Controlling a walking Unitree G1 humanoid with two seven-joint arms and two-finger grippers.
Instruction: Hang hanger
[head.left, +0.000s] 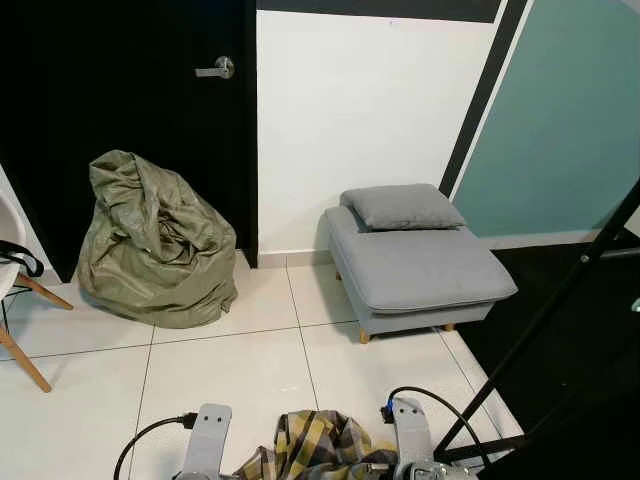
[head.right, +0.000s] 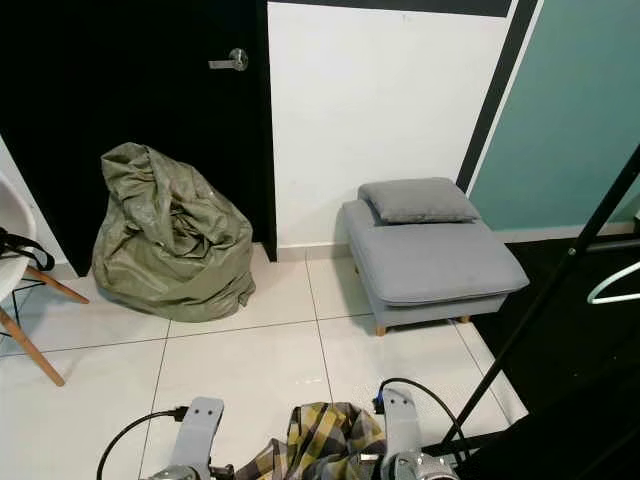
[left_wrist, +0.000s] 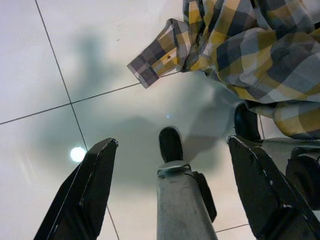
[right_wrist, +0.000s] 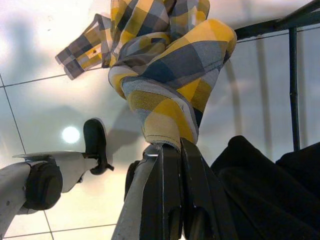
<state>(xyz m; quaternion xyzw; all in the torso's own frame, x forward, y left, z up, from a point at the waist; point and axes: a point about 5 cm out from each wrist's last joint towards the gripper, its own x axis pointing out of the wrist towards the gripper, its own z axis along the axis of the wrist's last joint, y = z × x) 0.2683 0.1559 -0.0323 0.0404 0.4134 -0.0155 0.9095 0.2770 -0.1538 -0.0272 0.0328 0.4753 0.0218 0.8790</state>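
Two hands matter here: the right hand (right_wrist: 172, 150) is clamped on the plaid shirt (right_wrist: 165, 65), the left hand (left_wrist: 170, 150) spread apart; the robot should turn toward the black rack (head.right: 540, 300) and lift the shirt clear of the floor (head.left: 240, 370).

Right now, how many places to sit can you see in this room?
3: a grey footstool-style seat against the white wall, an olive beanbag by the black door, and part of a white chair at the left edge. Others may lie out of frame.

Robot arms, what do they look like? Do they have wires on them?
Both arms are silver-grey metal. The left arm and the right arm each have a black cable looping out near the top. The left gripper has two long, flat black fingers that taper toward the tips. The right gripper has the same black fingers.
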